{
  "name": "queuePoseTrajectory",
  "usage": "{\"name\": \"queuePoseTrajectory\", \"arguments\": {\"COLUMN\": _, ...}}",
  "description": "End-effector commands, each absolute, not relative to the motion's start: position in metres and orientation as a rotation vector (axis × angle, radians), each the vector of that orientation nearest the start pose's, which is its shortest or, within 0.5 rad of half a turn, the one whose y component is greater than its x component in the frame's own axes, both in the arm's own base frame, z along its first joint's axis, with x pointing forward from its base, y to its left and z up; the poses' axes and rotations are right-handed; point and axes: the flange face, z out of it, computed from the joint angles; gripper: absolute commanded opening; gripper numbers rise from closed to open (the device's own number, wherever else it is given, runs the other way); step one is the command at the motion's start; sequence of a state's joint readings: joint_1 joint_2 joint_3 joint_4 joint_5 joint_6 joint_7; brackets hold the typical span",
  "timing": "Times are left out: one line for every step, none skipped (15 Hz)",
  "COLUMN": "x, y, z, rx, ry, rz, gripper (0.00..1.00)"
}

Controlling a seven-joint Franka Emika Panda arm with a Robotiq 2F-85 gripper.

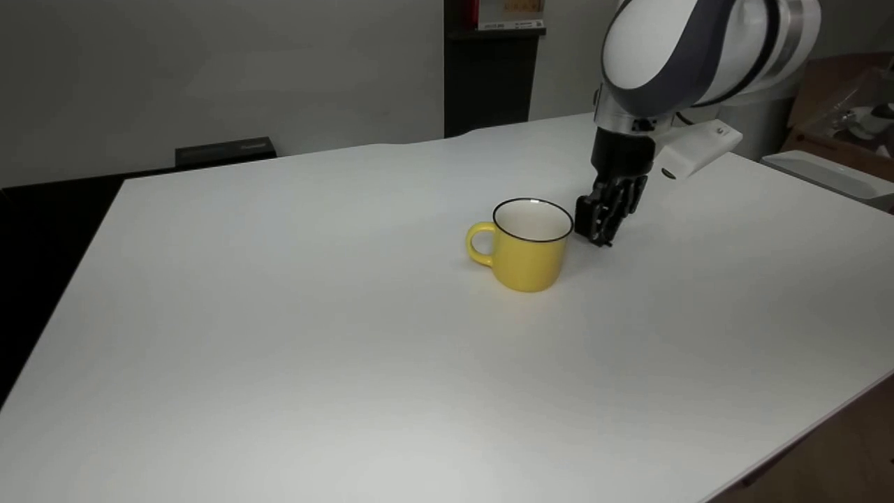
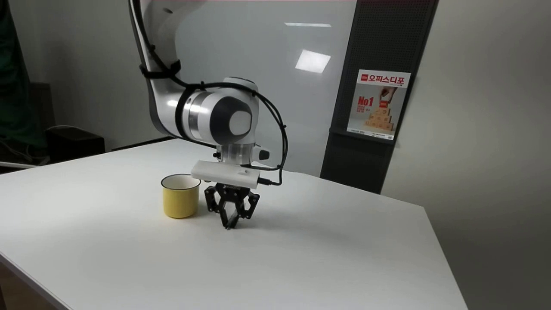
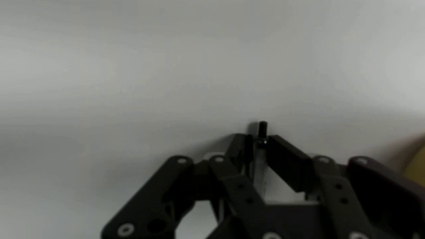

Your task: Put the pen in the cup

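Observation:
The cup [image 1: 529,264], a yellow mug with a dark rim and whitish inside, stands upright on the table; it is also in an exterior view [image 2: 181,203]. Its edge shows at the right of the wrist view [image 3: 416,167]. My gripper [image 2: 230,224] points down beside the cup, on the side away from its handle, with its fingertips at the table surface. In the wrist view the fingers [image 3: 259,142] are close together around the pen [image 3: 262,130]. The pen has a black end and a pale grey body. Its lower part is hidden by the fingers.
The white table [image 1: 314,314] bears the cup and lies under the gripper. A dark box [image 1: 227,152] is beyond its back edge. A white tray [image 1: 827,173] is at the far right. A cable [image 2: 282,133] loops beside the wrist.

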State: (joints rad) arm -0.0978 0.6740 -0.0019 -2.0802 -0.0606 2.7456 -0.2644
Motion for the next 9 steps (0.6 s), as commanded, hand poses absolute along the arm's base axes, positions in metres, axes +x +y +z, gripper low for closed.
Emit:
{"name": "queuePoseTrajectory", "arguments": {"x": 0.595, "y": -0.048, "z": 0.127, "rx": -3.161, "ry": -0.349, "rz": -0.004, "gripper": 0.01}}
{"name": "queuePoseTrajectory", "arguments": {"x": 0.601, "y": -0.046, "z": 0.135, "rx": -3.164, "ry": -0.356, "rz": -0.02, "gripper": 0.02}}
{"name": "queuePoseTrajectory", "arguments": {"x": 0.605, "y": -0.045, "z": 0.141, "rx": -3.167, "ry": -0.359, "rz": -0.031, "gripper": 0.05}}
{"name": "queuePoseTrajectory", "arguments": {"x": 0.61, "y": -0.044, "z": 0.145, "rx": -3.167, "ry": -0.363, "rz": -0.041, "gripper": 0.05}}
{"name": "queuePoseTrajectory", "arguments": {"x": 0.613, "y": -0.044, "z": 0.148, "rx": -3.163, "ry": -0.363, "rz": -0.044, "gripper": 0.05}}
{"name": "queuePoseTrajectory", "arguments": {"x": 0.616, "y": -0.043, "z": 0.151, "rx": -3.162, "ry": -0.365, "rz": -0.047, "gripper": 0.05}}
{"name": "queuePoseTrajectory", "arguments": {"x": 0.619, "y": -0.042, "z": 0.153, "rx": -3.162, "ry": -0.365, "rz": -0.046, "gripper": 0.05}}
{"name": "queuePoseTrajectory", "arguments": {"x": 0.62, "y": -0.04, "z": 0.159, "rx": -3.158, "ry": -0.364, "rz": -0.036, "gripper": 0.05}}
{"name": "queuePoseTrajectory", "arguments": {"x": 0.621, "y": -0.038, "z": 0.165, "rx": -3.142, "ry": -0.367, "rz": 0.004, "gripper": 0.05}}
